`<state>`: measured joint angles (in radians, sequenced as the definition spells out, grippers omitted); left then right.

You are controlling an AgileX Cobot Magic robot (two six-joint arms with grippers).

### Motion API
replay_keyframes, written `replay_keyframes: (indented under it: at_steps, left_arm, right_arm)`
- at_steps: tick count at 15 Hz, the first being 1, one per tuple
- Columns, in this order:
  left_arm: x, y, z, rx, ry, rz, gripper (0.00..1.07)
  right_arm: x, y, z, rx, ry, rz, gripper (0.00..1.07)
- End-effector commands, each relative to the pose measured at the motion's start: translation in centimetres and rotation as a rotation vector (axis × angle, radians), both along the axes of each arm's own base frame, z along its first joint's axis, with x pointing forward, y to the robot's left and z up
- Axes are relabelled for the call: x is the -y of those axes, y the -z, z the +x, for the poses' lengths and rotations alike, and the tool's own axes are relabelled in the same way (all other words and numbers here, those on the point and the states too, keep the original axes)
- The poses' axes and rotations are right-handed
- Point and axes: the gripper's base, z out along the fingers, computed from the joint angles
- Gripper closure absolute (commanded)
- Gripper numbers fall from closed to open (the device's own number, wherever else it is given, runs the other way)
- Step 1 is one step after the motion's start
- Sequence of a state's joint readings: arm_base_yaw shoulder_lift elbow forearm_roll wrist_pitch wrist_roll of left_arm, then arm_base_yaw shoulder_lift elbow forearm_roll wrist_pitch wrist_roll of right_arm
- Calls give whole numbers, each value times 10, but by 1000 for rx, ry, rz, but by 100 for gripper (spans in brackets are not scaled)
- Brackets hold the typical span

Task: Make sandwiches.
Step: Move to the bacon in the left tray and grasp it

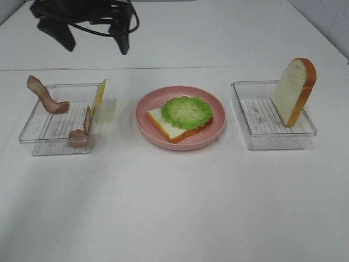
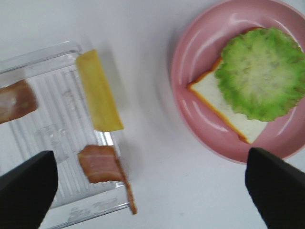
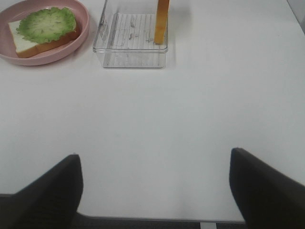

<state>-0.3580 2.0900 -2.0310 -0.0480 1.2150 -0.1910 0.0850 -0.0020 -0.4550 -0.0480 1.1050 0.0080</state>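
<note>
Centre of frame: flat bread slice [image 1: 166, 126], pale with orange-brown crust, bearing a green lettuce leaf [image 1: 186, 111]. Right: upright bread slice [image 1: 293, 90], standing on edge. Left: upper bacon strip [image 1: 46, 97] and lower bacon strip [image 1: 82, 131], brown, curled; yellow cheese slice [image 1: 100, 95], propped on edge.

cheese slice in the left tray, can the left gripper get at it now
Probably yes: the left gripper hangs open above, the cheese slice leans on the tray wall, nothing covering it; a bacon strip stands close.
</note>
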Motion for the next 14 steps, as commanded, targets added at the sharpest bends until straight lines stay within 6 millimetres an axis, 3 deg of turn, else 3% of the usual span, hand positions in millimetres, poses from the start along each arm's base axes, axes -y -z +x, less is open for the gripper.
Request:
replay_keyframes:
  at_steps: [1, 3, 5, 7, 12, 14]
  left_arm:
    - [-48, -16, -16, -94, -66, -2, 6]
    - [-67, -16, -20, -108, -97, 6, 7]
    - [-101, 0, -23, -171, -165, 29, 8]
    - [-118, 11, -21, -184, -201, 19, 8]
    - [-153, 31, -5, -92, -265, -12, 9]
    - [-173, 53, 5, -114, -309, -52, 9]
  right_arm:
    - [0, 1, -4, 38, 3, -4, 26]
    - [0, 1, -4, 38, 3, -4, 26]
    - [0, 1, -4, 38, 3, -4, 26]
    - [0, 1, -4, 38, 3, -4, 26]
    - [0, 1, -4, 38, 3, -4, 26]
    - [0, 1, -4, 38, 3, -4, 26]
